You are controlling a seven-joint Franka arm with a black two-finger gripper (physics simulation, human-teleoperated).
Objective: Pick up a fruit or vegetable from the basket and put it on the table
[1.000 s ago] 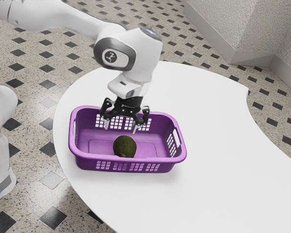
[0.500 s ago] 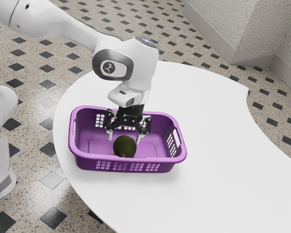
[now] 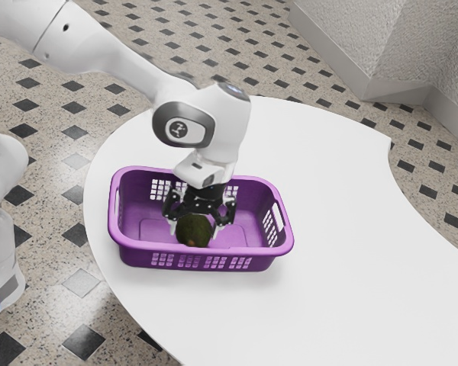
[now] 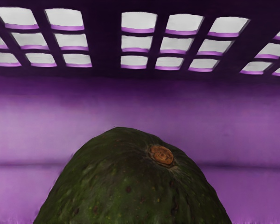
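The gripper is low inside the purple basket, pointing down, its fingers spread wide on either side of a dark green avocado. The finger toward the exterior view's left is close against the avocado's side; a small gap shows at the other finger. The avocado rests in the basket near its front wall. In the wrist view the avocado looms large at the lower edge, its brown stem end visible, with the basket's slotted wall beyond it.
The basket's raised rim and walls surround the hand on all sides. White tabletop extends toward the exterior view's right. Another white robot part stands beside the table at the exterior view's left.
My hand has come down into the basket, from above the avocado to around it, fingers still spread. The avocado has shifted slightly toward the exterior view's left.
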